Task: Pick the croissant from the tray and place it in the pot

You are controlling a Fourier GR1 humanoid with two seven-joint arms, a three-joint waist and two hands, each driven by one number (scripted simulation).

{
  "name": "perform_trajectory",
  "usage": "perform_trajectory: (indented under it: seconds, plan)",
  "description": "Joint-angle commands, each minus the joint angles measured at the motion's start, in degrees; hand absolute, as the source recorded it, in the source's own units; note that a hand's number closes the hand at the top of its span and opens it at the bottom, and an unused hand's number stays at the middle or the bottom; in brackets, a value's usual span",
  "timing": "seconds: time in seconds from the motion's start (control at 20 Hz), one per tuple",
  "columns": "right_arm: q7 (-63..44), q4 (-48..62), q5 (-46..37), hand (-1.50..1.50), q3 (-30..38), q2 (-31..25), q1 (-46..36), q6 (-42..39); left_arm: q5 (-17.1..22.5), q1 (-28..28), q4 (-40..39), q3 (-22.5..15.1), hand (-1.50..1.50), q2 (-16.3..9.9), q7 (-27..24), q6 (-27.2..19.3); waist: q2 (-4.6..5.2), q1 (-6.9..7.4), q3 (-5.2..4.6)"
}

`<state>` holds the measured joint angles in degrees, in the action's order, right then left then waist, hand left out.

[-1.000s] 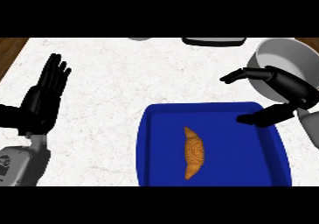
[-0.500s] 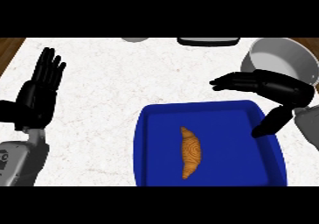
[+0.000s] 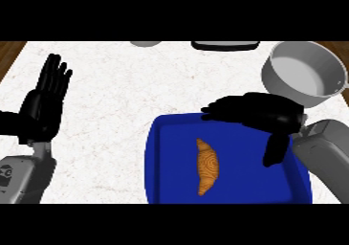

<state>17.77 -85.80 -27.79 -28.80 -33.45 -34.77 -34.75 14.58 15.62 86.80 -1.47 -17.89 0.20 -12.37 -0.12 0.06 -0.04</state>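
Here the golden, curved croissant (image 3: 207, 166) lies lengthwise in the blue tray (image 3: 163, 158), right robot hand (image 3: 258, 112) spread wide above.

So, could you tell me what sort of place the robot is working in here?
Most likely a kitchen counter: a pale marbled worktop with wooden edging, a grey pot standing on it, and a blue tray holding a croissant.

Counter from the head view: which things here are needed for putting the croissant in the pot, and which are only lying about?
Needed: croissant; blue tray it lies in; grey pot behind the tray; right hand, open above the tray's far edge.

Only lying about: dark object and pale object, both cut off at the counter's far edge; left hand, resting open at the left.
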Motion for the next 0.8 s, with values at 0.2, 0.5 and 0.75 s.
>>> perform_trajectory:
  seconds: [0.2, 0.5, 0.75]
  plan:
    - [-10.3, -2.9, -7.4, -1.5, -1.7, 6.2, 4.8, -3.7, -2.4, -1.7, 2.1, -0.1, 0.0, 1.9, 0.1, -0.1, 0.04, 0.01, 0.03]
    - [-4.1, 3.0, -13.9, -1.5, -2.5, 8.6, 6.6, -2.7, -2.7, -1.0, 3.4, 1.0, 0.0, 2.0, 2.6, 1.6, 0.11, 0.23, 0.05]
    - [-0.5, 1.9, -17.8, -1.5, -1.5, 10.8, 9.4, -1.7, -3.3, 0.2, -1.0, 3.5, 0.0, 3.8, -0.5, 2.6, 0.13, 0.03, 0.04]
